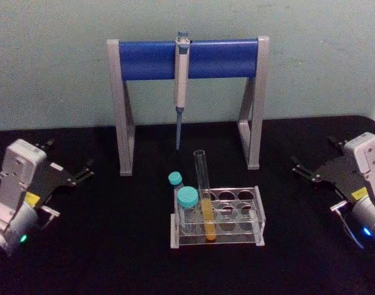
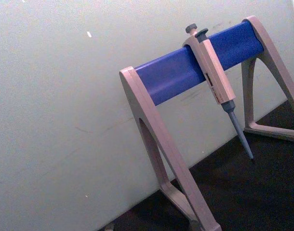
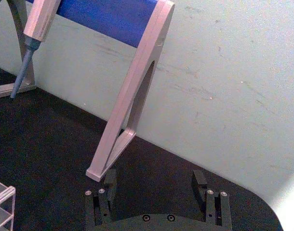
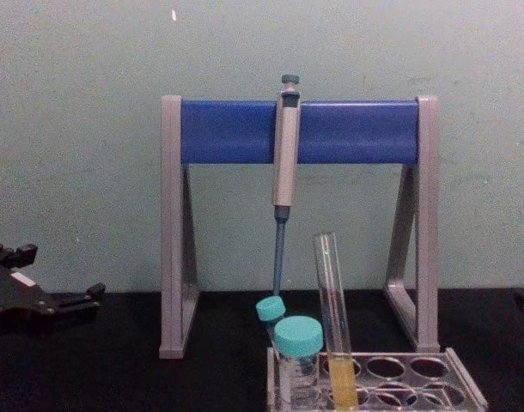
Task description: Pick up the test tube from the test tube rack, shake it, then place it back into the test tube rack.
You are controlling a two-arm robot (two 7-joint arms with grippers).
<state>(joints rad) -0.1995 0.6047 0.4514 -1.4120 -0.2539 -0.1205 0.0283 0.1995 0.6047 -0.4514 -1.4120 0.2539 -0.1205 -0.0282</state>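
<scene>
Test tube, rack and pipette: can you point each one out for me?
Test tube [image 4: 334,318], chest view, on its clear glass above the liquid.
Rack [image 1: 224,243], head view, on its front bottom edge.
Pipette [image 1: 181,80], head view, on its grey body.

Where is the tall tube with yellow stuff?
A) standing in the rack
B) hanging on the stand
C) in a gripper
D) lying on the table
A: the tube stands in the rack; the left gripper and right gripper rest far off at the sides, jaws open.

Pipette [image 2: 213,72] hangs on the blue-barred stand [image 2: 185,72]; black table [image 2: 253,192] below
</scene>
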